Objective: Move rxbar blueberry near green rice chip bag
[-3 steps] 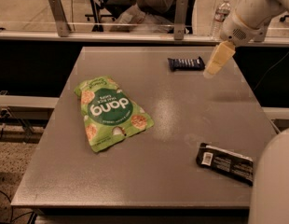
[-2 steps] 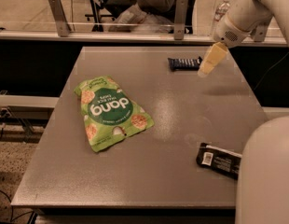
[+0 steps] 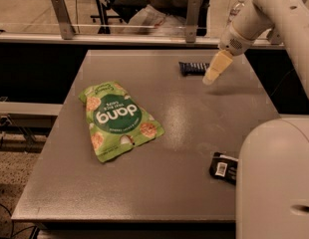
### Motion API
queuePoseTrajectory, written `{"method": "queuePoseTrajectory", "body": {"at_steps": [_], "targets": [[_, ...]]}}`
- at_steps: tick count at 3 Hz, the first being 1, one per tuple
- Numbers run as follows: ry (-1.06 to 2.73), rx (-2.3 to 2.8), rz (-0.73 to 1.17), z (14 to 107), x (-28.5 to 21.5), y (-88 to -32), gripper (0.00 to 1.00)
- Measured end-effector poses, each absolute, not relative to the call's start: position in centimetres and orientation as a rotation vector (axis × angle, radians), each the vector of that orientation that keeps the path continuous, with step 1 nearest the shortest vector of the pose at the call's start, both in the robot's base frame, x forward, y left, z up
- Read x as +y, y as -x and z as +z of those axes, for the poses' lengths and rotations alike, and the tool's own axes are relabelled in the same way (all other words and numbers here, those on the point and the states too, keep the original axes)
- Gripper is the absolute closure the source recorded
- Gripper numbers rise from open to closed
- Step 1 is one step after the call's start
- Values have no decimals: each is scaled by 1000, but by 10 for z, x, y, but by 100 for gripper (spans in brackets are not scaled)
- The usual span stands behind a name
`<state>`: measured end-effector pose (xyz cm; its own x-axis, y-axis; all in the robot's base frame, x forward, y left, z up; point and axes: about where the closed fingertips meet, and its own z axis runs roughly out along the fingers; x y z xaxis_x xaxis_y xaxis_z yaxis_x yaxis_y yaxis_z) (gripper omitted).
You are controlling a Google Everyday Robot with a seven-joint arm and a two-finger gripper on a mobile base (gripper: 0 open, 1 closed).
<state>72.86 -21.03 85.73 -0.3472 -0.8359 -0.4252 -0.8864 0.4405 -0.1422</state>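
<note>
Camera view. Slim navy-blue rxbar blueberry (image 3: 193,67): flat at far edge of grey counter (image 3: 144,193), well apart from flat, bright green rice chip bag (image 3: 118,119) left of centre. Pale tapered gripper (image 3: 210,77): just right of bar; opening cannot be told. Black barcoded wrapper (image 3: 223,167): near right edge.

- Your gripper (image 3: 210,78) hangs just beside the rxbar blueberry (image 3: 193,67), on the far side of the table (image 3: 194,133).
- You see the green rice chip bag (image 3: 118,119) lying flat, well apart from both.
</note>
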Motion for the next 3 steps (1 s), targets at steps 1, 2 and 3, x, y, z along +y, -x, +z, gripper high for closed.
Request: {"method": "queuePoseTrajectory", "body": {"at_steps": [1,2,3], "targets": [[1417,2305,189,844,-206,-734,0],[1361,2364,240,832,-203,-735,0],[1346,2389,252,830,-200,-737,16]]}}
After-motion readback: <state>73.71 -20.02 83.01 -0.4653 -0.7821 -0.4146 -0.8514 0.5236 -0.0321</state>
